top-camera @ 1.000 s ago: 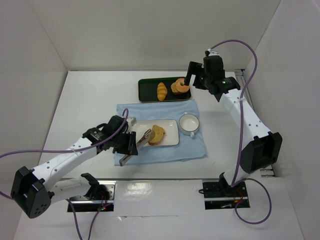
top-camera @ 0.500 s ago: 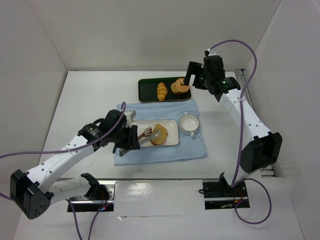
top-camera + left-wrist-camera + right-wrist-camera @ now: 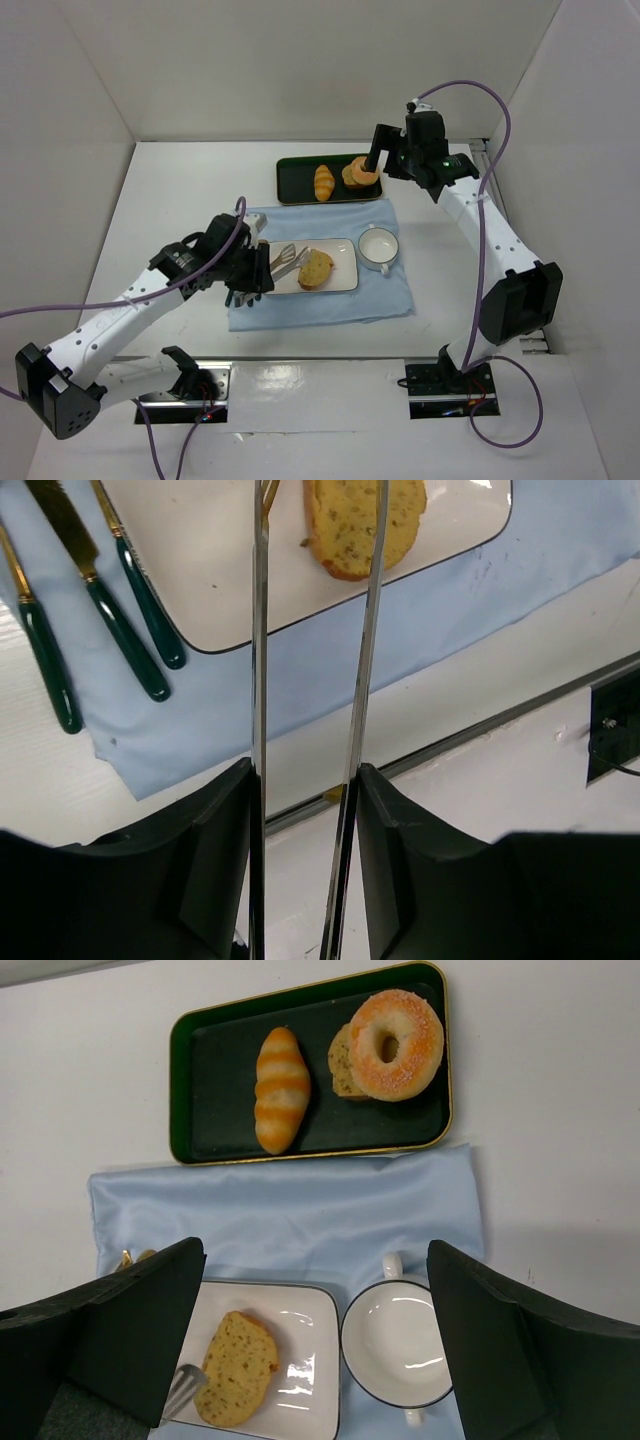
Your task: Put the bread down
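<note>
The bread (image 3: 316,268) lies flat on the white rectangular plate (image 3: 343,250); it also shows in the left wrist view (image 3: 340,530) and the right wrist view (image 3: 238,1368). My left gripper (image 3: 248,278) is part open around metal tongs (image 3: 285,262). The tongs' arms (image 3: 259,680) stand spread, their tips at the bread's left side, not pinching it. My right gripper (image 3: 379,156) is open and empty, high above the dark tray (image 3: 295,180) at the back.
The tray holds an orange croissant (image 3: 281,1088) and a doughnut (image 3: 400,1042) lying on another slice. A white two-handled cup (image 3: 378,248) stands right of the plate on the blue cloth (image 3: 330,305). Green-handled cutlery (image 3: 135,630) lies left of the plate.
The tongs' tips were at the bread; now they have opened and risen with my left gripper. The bread stays on the plate. The right arm has not moved.
</note>
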Action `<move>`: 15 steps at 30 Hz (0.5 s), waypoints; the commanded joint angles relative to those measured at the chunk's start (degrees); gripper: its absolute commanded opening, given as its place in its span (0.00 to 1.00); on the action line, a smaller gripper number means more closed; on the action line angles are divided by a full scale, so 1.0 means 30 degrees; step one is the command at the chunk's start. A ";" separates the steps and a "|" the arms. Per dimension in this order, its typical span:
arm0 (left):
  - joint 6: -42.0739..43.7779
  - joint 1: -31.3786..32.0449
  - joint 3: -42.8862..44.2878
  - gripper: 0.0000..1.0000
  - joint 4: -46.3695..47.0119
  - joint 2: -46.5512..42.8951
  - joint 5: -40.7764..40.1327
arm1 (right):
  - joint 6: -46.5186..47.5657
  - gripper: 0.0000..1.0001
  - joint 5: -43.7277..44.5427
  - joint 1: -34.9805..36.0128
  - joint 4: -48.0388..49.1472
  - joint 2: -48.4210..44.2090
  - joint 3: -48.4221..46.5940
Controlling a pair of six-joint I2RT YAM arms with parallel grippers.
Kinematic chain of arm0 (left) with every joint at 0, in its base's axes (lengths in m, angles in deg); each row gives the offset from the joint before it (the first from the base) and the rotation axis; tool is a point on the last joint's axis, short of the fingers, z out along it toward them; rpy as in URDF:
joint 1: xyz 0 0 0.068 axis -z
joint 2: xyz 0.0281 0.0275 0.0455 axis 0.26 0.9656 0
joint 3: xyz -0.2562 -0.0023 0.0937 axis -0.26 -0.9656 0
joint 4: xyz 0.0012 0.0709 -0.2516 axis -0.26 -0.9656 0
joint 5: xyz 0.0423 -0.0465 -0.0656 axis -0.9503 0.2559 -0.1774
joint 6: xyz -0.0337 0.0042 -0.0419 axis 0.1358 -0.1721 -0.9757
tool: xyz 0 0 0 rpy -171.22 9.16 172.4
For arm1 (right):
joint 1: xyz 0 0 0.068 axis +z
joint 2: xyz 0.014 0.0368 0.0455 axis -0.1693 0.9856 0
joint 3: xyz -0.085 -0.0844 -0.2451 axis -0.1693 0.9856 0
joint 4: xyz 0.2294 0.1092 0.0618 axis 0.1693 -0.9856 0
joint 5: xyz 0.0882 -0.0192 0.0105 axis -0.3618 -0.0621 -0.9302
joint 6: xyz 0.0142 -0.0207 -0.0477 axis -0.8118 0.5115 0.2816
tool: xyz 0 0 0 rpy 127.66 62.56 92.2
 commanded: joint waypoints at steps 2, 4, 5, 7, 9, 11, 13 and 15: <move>0.0073 0.0067 0.0755 0.54 -0.0309 -0.1096 -0.1940 | 0.0105 0.99 -0.0290 -0.0120 0.0980 0.0015 -0.0564; -0.0423 0.0067 0.0549 0.54 -0.0077 -0.1796 -0.3550 | 0.0105 0.98 -0.0292 -0.0120 0.0980 -0.0159 -0.0361; -0.0602 -0.0136 0.0346 0.54 0.0274 -0.2062 -0.4049 | 0.0105 0.98 -0.0292 -0.0120 0.0980 -0.0161 -0.0156; -0.0807 -0.0660 0.0051 0.53 0.0685 -0.2560 -0.5189 | 0.0105 0.98 -0.0292 -0.0120 0.0980 -0.0511 0.0107; -0.0809 -0.1131 -0.0445 0.53 0.1096 -0.2942 -0.6419 | 0.0105 0.98 -0.0292 -0.0120 0.0980 -0.0744 0.0344; -0.0809 -0.1542 -0.0447 0.53 0.1477 -0.2740 -0.6894 | 0.0105 0.98 -0.0466 -0.0120 0.0980 -0.0747 0.0752; -0.0633 -0.2213 -0.0621 0.52 0.1887 -0.2477 -0.7304 | 0.0105 0.98 -0.0467 -0.0120 0.0980 -0.1155 0.0957; -0.0164 -0.2830 -0.0622 0.52 0.2619 -0.1922 -0.7306 | 0.0105 0.98 -0.0641 -0.0120 0.0980 -0.1331 0.1162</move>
